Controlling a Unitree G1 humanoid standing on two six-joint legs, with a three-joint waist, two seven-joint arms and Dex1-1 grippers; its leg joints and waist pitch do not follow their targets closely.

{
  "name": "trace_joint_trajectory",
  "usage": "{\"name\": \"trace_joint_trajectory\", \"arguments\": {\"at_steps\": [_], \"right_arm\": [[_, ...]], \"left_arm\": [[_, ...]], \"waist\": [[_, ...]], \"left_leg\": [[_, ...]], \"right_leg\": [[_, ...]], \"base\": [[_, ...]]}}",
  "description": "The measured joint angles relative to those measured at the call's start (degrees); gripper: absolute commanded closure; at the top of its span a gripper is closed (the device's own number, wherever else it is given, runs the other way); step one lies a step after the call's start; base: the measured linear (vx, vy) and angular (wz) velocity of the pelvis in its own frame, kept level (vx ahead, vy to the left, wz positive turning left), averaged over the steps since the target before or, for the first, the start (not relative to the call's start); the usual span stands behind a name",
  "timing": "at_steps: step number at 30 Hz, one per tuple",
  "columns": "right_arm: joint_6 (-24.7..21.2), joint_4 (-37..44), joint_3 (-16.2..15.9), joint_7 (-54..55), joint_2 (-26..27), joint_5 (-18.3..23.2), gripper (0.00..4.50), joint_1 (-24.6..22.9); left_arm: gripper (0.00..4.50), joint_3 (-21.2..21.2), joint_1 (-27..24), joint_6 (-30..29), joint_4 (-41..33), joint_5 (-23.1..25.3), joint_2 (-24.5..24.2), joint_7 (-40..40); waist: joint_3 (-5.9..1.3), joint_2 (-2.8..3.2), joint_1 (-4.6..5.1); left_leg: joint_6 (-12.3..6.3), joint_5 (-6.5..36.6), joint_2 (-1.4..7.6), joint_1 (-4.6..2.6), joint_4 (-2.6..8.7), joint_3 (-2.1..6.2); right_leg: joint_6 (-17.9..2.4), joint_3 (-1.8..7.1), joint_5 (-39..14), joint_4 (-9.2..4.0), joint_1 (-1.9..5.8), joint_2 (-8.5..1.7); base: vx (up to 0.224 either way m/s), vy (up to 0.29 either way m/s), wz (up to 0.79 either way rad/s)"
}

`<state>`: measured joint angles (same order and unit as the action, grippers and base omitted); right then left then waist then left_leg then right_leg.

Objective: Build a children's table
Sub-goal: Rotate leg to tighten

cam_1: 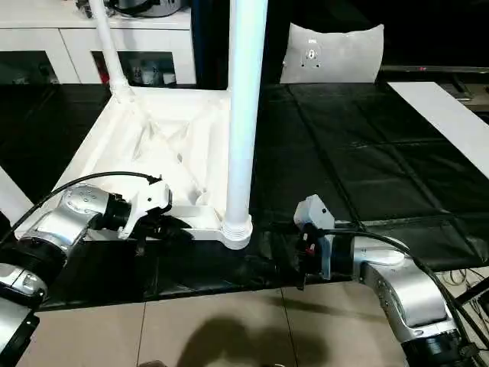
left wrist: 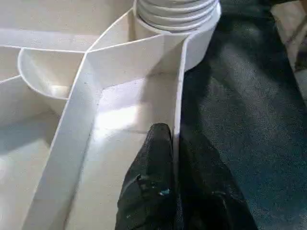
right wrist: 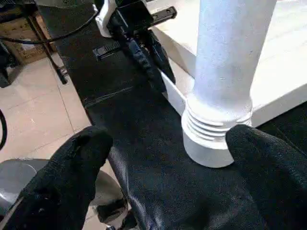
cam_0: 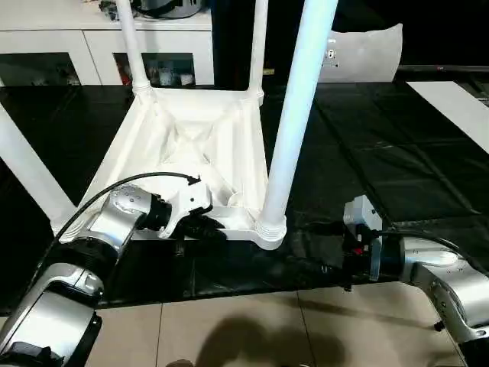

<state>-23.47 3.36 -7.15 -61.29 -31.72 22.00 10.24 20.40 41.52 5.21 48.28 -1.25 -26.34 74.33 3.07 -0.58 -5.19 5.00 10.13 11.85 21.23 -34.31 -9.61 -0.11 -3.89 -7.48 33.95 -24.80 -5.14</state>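
Two pincers work at the near edge of the upturned children's table (cam_0: 191,145), which lies top-down on a black mat (cam_0: 367,153) with its ribbed underside facing up. Four legs show in the left eye view: two stand in the far sockets at about 11 and 12 o'clock, one thick leg (cam_0: 294,115) rises from the near corner socket (cam_0: 269,228) at about 5 o'clock of the top, and another slants up at the 9 o'clock edge of the view.

On the left, the left pincer (cam_0: 205,226) is clamped on the near rim wall (left wrist: 178,110) of the top; the left wrist view shows one black finger (left wrist: 152,182) inside the wall and the other outside it, pressed against the thin plastic edge, just short of the corner socket.

On the right, the right pincer (right wrist: 165,163) stands wide open and holds nothing. Its two fingers (right wrist: 67,177) lie low over the mat, spread to either side of the socket's ribbed collar (right wrist: 213,129), with a gap between them and the collar.

Beyond the 3 o'clock edge of the top, the mat lies open, with a flat white board (cam_0: 454,107) well apart at about 2 o'clock. At 12 o'clock a white cabinet (cam_0: 99,38) stands behind the table. At 6 o'clock the mat's edge meets a tiled floor (cam_0: 252,329), close under both forearms.
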Motion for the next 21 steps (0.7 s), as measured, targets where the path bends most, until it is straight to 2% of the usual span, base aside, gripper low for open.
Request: {"name": "trace_joint_trajectory", "arguments": {"at_steps": [1, 12, 18, 21], "right_arm": [[0.0, 0.0, 0.0, -0.11, -0.02, 0.01, 0.0, 0.0], [1.22, 0.0, -0.04, -0.11, -0.04, -0.34, 0.0, -0.01], [3.98, -2.39, 0.08, 3.51, 1.76, -2.47, 0.0, 1.47], [7.74, -5.06, -0.05, 2.17, 2.8, -2.84, 0.0, 3.0]], "left_arm": [[4.46, 0.0, 0.05, 0.0, 0.06, -0.01, 0.06, 0.39], [4.46, -0.65, -0.26, -1.71, -0.66, -0.1, 0.84, 2.84], [4.46, -1.9, -4.49, -1.55, -7.04, -0.13, -0.86, 2.48], [4.46, -2.29, -8.94, -2.38, -14.32, -0.53, -2.64, 2.97]], "waist": [[0.0, 0.0, 0.06], [-0.01, 0.02, 0.18], [-0.09, 0.17, 0.53], [-0.1, 0.18, 0.71]], "left_leg": [[-0.01, 0.01, 0.0, 0.0, 0.01, -0.02], [-0.02, 0.02, 0.01, -0.04, 0.05, -0.06], [0.0, 0.04, 0.02, -0.06, 0.17, -0.09], [0.03, 0.06, 0.01, -0.09, 0.23, -0.14]], "right_leg": [[0.0, 0.01, 0.0, -0.01, 0.0, -0.01], [0.01, 0.02, -0.01, 0.0, -0.02, -0.02], [0.04, 0.04, -0.05, 0.01, -0.09, -0.01], [0.04, 0.06, -0.12, 0.05, -0.12, -0.02]], "base": [[0.0, 0.0, 0.0], [0.0, 0.0, 0.0], [0.0, 0.0, 0.0], [0.0, 0.0, 0.0]]}}
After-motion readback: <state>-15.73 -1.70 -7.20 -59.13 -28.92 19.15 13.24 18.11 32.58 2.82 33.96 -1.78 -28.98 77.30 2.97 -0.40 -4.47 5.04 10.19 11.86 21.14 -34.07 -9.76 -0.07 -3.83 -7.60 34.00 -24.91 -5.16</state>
